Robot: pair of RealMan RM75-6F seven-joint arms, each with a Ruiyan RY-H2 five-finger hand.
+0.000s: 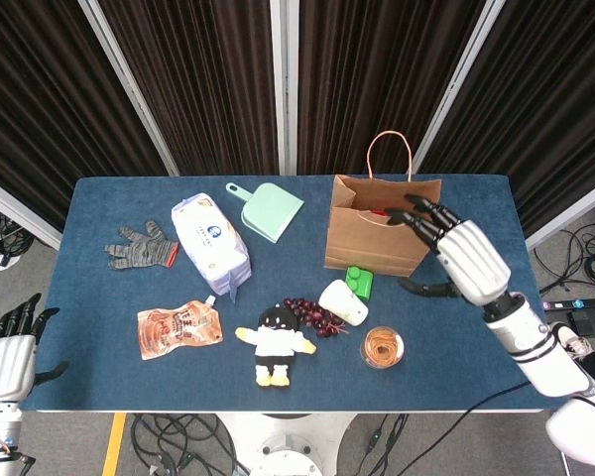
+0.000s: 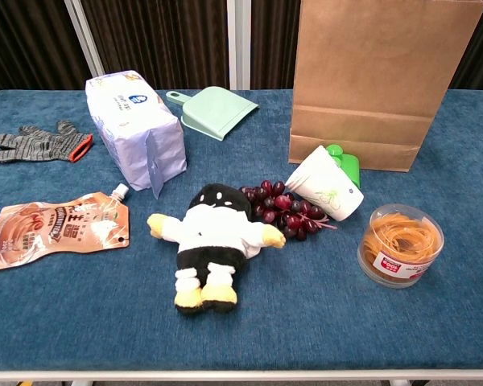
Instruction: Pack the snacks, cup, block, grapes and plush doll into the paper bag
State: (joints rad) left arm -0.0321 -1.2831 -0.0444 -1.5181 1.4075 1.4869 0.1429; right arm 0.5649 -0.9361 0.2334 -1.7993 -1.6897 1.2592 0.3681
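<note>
Brown paper bag (image 1: 382, 230) stands upright at the blue bench (image 1: 99, 367) rear, something red inside — white cup (image 1: 343, 301), green block (image 1: 359, 281), purple grapes (image 1: 315, 313), black-and-white plush doll (image 1: 275, 343) remain outside. Right robot hand (image 1: 456, 256) spread, empty, beside it.

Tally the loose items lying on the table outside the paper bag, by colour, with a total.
Green: 2, dustpan, block
White or pale: 3, wipes pack, cup, doll
Orange or brown: 2, pouch, rubber band tub
Grey: 1, glove
Purple: 1, grapes
Total: 9
</note>
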